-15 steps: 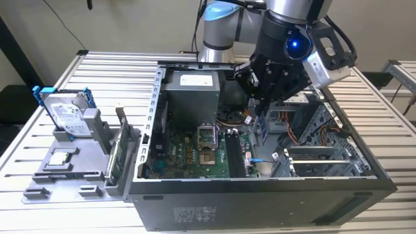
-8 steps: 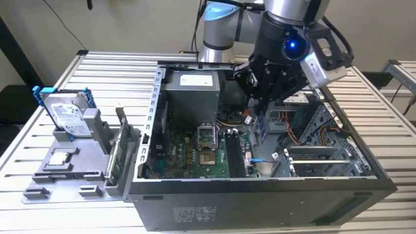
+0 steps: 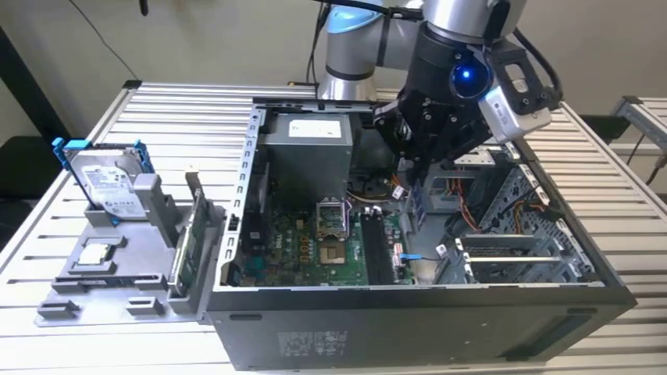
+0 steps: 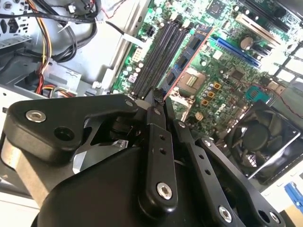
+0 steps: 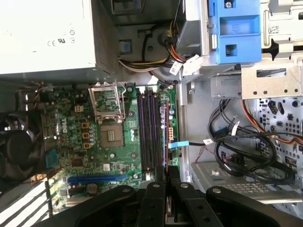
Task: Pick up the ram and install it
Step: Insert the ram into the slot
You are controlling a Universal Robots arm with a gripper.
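Observation:
My gripper (image 3: 415, 168) hangs inside the open computer case (image 3: 417, 301), above the motherboard. Its black fingers (image 4: 158, 142) are shut on the ram (image 4: 187, 59), a thin dark stick with small chips and a reddish edge. In both wrist views the ram (image 5: 165, 137) sticks out from the fingertips, edge-on in the first and with its chip-covered face at a slant in the second, and runs lengthwise along the black memory slots (image 5: 149, 135). It lies over the side of the slot bank nearest the drive cage. The slots (image 4: 158, 54) show no stick in them. I cannot tell how far the ram is above the board.
A silver power supply (image 3: 308, 152) and the bare processor socket (image 5: 108, 116) flank the slots. Cable bundles (image 5: 246, 146) and a blue drive bay (image 5: 234, 28) crowd the other side. On the table at the exterior view's left, a grey stand holds a hard drive (image 3: 105, 183) and a green card (image 3: 193, 234).

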